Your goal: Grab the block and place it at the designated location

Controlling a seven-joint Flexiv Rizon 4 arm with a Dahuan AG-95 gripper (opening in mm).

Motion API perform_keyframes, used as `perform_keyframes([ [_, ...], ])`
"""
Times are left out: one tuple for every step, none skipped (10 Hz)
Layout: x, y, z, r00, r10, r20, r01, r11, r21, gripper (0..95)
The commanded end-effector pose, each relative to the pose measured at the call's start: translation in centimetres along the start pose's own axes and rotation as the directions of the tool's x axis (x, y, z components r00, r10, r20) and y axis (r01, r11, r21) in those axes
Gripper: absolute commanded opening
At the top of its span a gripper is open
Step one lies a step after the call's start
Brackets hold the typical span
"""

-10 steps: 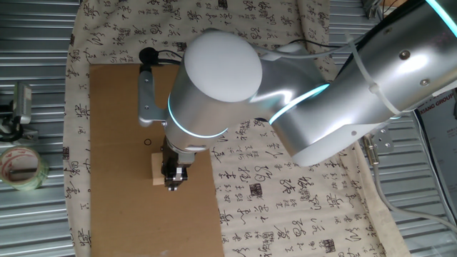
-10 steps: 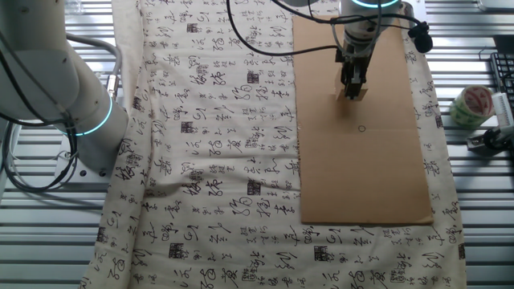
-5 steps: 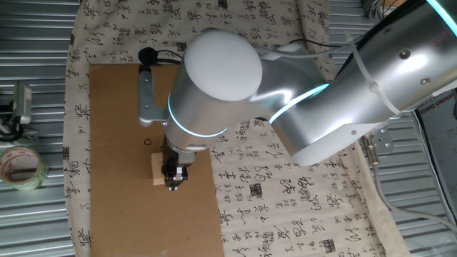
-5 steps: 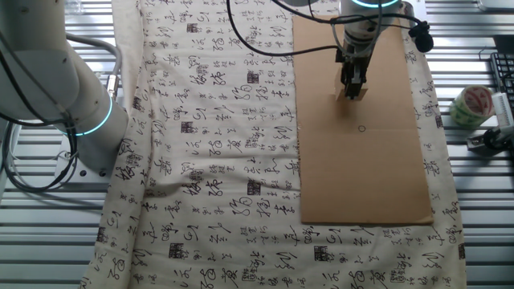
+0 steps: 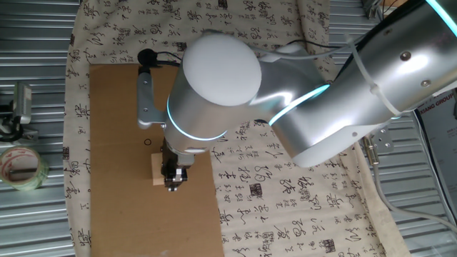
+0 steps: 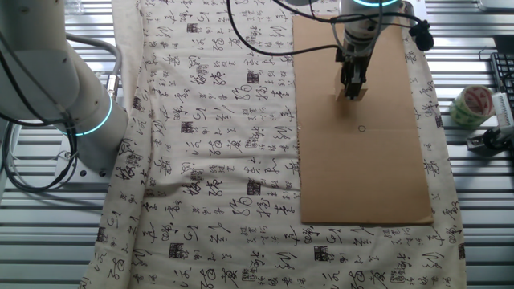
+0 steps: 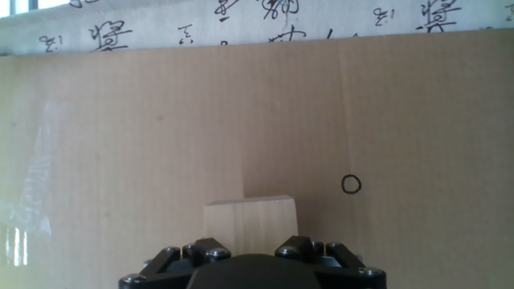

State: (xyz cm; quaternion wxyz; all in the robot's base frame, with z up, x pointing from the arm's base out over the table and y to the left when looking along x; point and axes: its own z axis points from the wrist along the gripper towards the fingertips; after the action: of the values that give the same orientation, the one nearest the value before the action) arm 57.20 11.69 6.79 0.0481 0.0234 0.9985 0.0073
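Bright, even daylight fills all views. A glossy highlight sits on the rounded silver arm housing (image 5: 218, 68). The hand view shows pale glare streaks at left; focus stays sharp.

This looks like a robotics lab or test bench rather than anyone's home: a big silver robot arm (image 5: 307, 93) with glowing teal rings leans over a table of ribbed metal slats (image 5: 32, 214). A cloth printed with black calligraphy (image 6: 217, 144) is draped across it, with a plain cardboard sheet (image 6: 361, 168) laid on top. A roll of tape (image 5: 21, 168) and loose black cables (image 6: 265, 40) sit at the edges
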Motion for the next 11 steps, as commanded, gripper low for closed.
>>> perform_keyframes([
  [-0.01, -0.09, -0.03, 1.000, 0.010, 0.016, -0.010, 1.000, 0.012, 0.0],
  [-0.01, -0.09, -0.03, 1.000, 0.016, 0.015, -0.016, 1.000, 0.018, 0.0],
  [-0.01, -0.09, -0.03, 0.999, 0.028, 0.015, -0.029, 0.999, 0.024, 0.0],
  [-0.01, -0.09, -0.03, 0.999, 0.035, 0.017, -0.035, 0.999, 0.024, 0.0],
  [-0.01, -0.09, -0.03, 0.999, 0.047, 0.021, -0.047, 0.998, 0.035, 0.0],
  [-0.01, -0.09, -0.03, 0.999, 0.047, 0.027, -0.048, 0.998, 0.037, 0.0],
  [-0.01, -0.09, -0.03, 0.998, 0.047, 0.032, -0.048, 0.998, 0.033, 0.0],
  [-0.01, -0.09, -0.03, 0.998, 0.051, 0.030, -0.052, 0.998, 0.028, 0.0],
  [-0.01, -0.09, -0.03, 0.998, 0.055, 0.025, -0.055, 0.998, 0.029, 0.0],
  [-0.01, -0.09, -0.03, 0.998, 0.057, 0.025, -0.058, 0.998, 0.028, 0.0],
  [-0.01, -0.09, -0.03, 0.998, 0.062, 0.021, -0.062, 0.998, 0.020, 0.0],
])
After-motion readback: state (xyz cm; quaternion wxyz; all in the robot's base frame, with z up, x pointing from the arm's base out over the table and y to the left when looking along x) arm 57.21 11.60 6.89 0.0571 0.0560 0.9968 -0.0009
